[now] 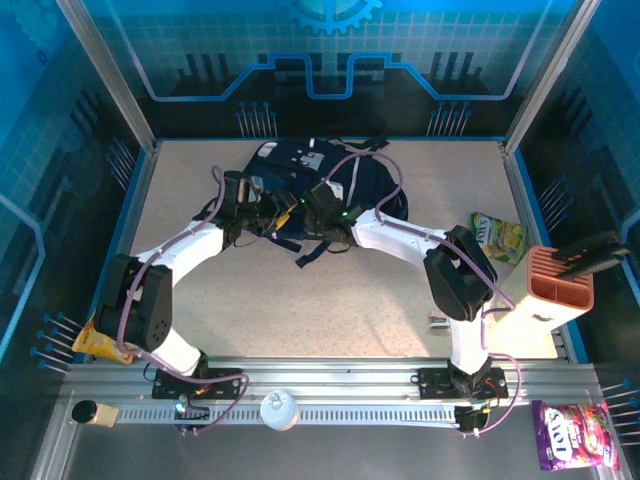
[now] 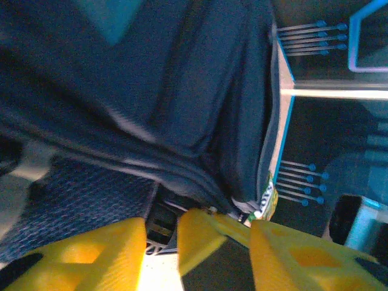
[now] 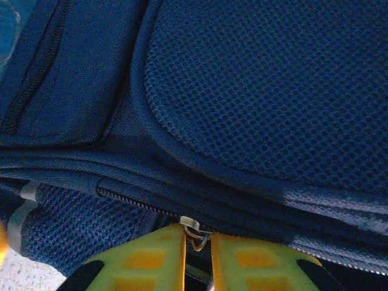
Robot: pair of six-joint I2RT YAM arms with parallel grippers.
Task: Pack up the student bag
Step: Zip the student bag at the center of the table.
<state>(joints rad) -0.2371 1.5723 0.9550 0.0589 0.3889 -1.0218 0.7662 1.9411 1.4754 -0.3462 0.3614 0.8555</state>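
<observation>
1. The left arm stood bent at the elbow over the left side of the speckled beige table [image 1: 330, 310]. Its white forearm ran forward and inward, which placed the left gripper [image 1: 272, 212] at the near-left edge of the dark navy fabric backpack [image 1: 350, 175].
2. In the left wrist view, the yellow fingers of the left gripper [image 2: 160, 227] were parted, with nothing seen clamped between them. A black plastic buckle [image 2: 159, 223] and a strip of bright table surface showed through the gap. Folded navy cloth of the backpack [image 2: 182, 91] lay just beyond the fingertips.
3. The right arm was folded at a dark elbow over the right side of the table. Its forearm ran inward to the left, so that the right gripper [image 1: 312, 205] met the near edge of the backpack, close beside the left gripper.
4. In the right wrist view, the yellow fingers of the right gripper [image 3: 197, 236] were drawn to a narrow gap on either side of a small metal zipper pull [image 3: 190, 224]. Whether the pull was actually pinched cannot be told.
5. The backpack [image 3: 79, 79] lay flat at the far centre of the table. A grey-white patch [image 1: 300, 158] sat on its far-left part and black straps [image 1: 320, 248] trailed toward the arms. Seen close, it showed a padded mesh panel [image 3: 273, 91], piped seams and a zipper line [image 3: 133, 203] running on past the pull
</observation>
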